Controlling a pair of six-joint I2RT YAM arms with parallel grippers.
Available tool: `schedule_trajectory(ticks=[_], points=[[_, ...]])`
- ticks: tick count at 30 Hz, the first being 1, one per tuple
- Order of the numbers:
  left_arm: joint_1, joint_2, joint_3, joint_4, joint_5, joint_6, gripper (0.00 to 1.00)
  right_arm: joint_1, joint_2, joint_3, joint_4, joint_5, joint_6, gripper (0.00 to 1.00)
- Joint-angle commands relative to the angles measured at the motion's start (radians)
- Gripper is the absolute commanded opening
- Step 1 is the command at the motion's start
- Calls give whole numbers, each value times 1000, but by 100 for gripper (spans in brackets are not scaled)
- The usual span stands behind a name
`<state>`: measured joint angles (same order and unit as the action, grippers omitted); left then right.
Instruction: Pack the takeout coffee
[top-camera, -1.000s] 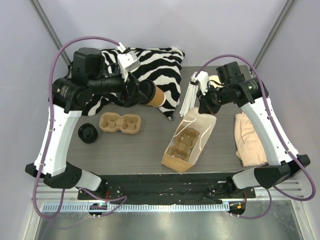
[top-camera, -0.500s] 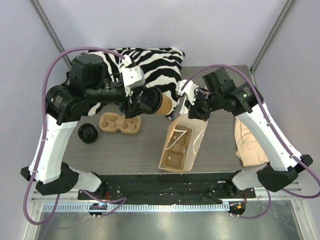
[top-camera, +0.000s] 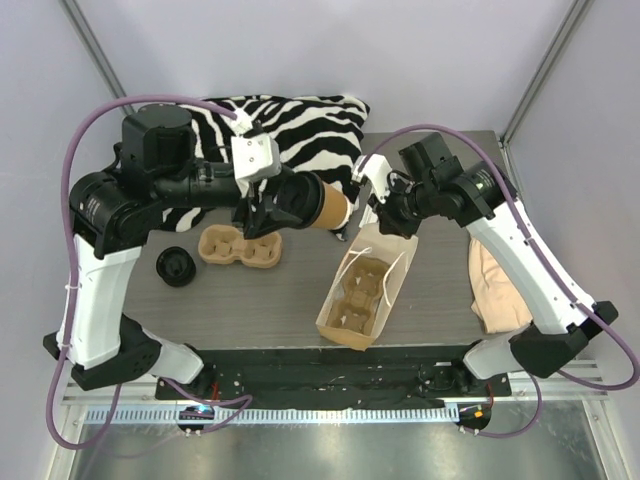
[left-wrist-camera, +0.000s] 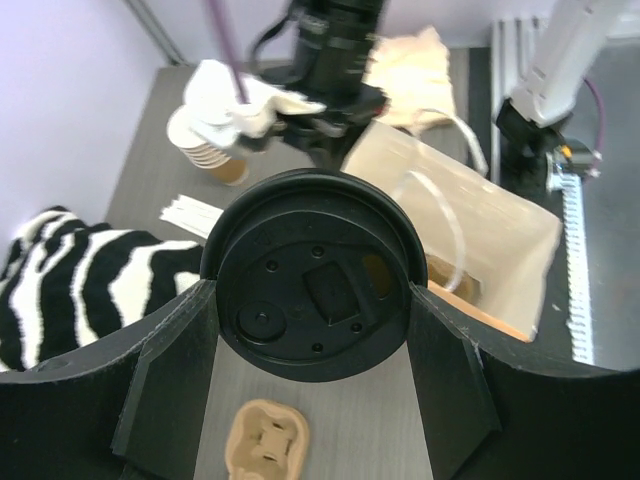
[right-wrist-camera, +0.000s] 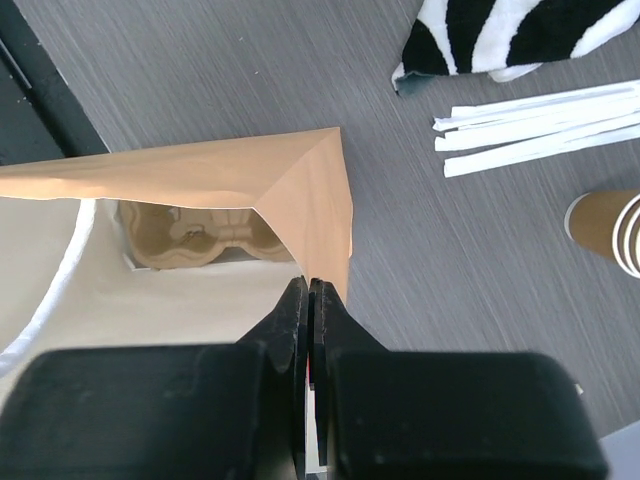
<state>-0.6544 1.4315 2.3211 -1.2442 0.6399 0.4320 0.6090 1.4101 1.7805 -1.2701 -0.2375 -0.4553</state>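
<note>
Holds the takeout coffee (top-camera: 326, 208) sideways, clamped near its lid (left-wrist-camera: 312, 290) in the left gripper (top-camera: 288, 203), above the worktop's (top-camera: 290, 310) far middle, beside the paper bag (right-wrist-camera: 200, 172). Pinches the bag's rim in the closed right gripper (right-wrist-camera: 309, 292). Probably light, crushable, spill-prone: best gripped at the stiff lidded rim.

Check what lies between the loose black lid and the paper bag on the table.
An empty two-cup pulp carrier, nearer the black lid; then bare tabletop up to the paper bag. The top view shows it.

Bright, even overhead light; soft shadows, sharp focus.
</note>
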Motion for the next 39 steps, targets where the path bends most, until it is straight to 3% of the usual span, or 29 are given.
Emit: schedule_trajectory(ticks=[1,10,17,23,32,39], points=[[-69,-12,21,-132,3,69,25,-5,30,31,28,24,59,1],[-223,-49,21,-351,-94,200,23,-15,66,37,18,12,84,1],[-517,-46,-32,-360,-299,165,21,-17,50,16,14,12,112,1],[-534,-8,-91,-291,-427,157,17,-17,24,20,14,0,122,1],[-567,-34,-310,-149,-534,175,14,-15,-2,8,3,-25,133,1],[-649,-31,-341,-97,-614,186,13,-15,-16,-21,9,-45,145,1]])
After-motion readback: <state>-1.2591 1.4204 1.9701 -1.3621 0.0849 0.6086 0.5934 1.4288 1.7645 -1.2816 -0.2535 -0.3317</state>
